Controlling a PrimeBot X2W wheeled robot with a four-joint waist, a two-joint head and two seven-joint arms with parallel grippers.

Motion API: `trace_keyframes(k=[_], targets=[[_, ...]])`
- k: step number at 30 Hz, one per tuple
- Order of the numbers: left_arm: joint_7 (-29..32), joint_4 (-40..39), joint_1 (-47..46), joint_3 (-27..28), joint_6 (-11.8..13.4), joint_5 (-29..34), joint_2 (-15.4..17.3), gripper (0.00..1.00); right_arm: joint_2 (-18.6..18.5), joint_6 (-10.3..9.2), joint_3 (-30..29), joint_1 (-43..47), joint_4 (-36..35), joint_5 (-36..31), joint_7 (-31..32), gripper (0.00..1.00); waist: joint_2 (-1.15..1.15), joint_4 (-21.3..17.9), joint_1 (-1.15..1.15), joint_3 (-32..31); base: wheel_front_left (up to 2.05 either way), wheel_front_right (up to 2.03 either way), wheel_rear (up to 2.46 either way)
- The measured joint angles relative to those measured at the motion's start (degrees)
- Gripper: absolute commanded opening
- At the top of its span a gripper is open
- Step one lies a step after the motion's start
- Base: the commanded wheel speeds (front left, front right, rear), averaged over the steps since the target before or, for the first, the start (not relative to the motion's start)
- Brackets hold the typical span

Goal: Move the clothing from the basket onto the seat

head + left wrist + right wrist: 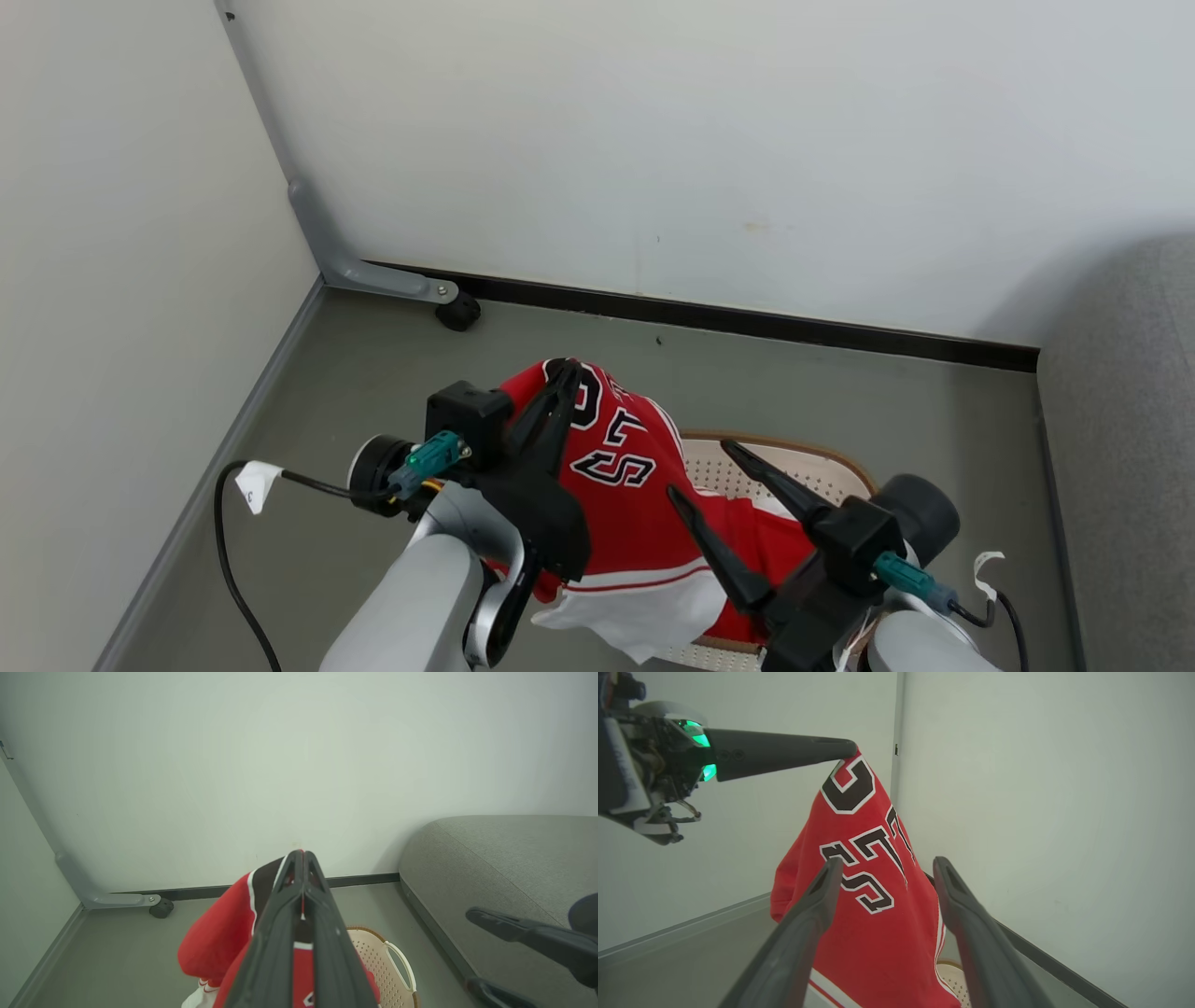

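Clothing [625, 504] hanging long-axis down over the basket [822, 467], pinched at its top between the pressed-together fingers of the left gripper [560, 383]. Right gripper [697, 469] spread and empty just beside the lower cloth, on the side nearer the seat [1130, 420]. Probably calls for a carry rightward, toward the seat well beyond the basket.

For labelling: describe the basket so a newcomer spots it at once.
On the grey floor beside the sofa, under the hanging red jersey, sits the basket. It alone is cream, perforated plastic with a brown rim.
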Motion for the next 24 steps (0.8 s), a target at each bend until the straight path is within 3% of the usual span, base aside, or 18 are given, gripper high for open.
trace_keyframes(k=[9,24], targets=[[1.46,-4.74,0.00,-2.94,-0.56,0.00,-0.01,0.00,-3.18,0.00,7.00,-5.75,2.47,3.13,0.00,1.00,0.00,2.58,0.00,0.26,0.00,0.00,0.00],[3.48,-11.72,0.24,-5.23,-0.99,-0.22,0.03,0.00,-3.66,0.00,12.79,-11.27,4.71,8.77,0.00,1.00,0.00,4.66,0.00,0.45,0.00,0.00,0.00]])
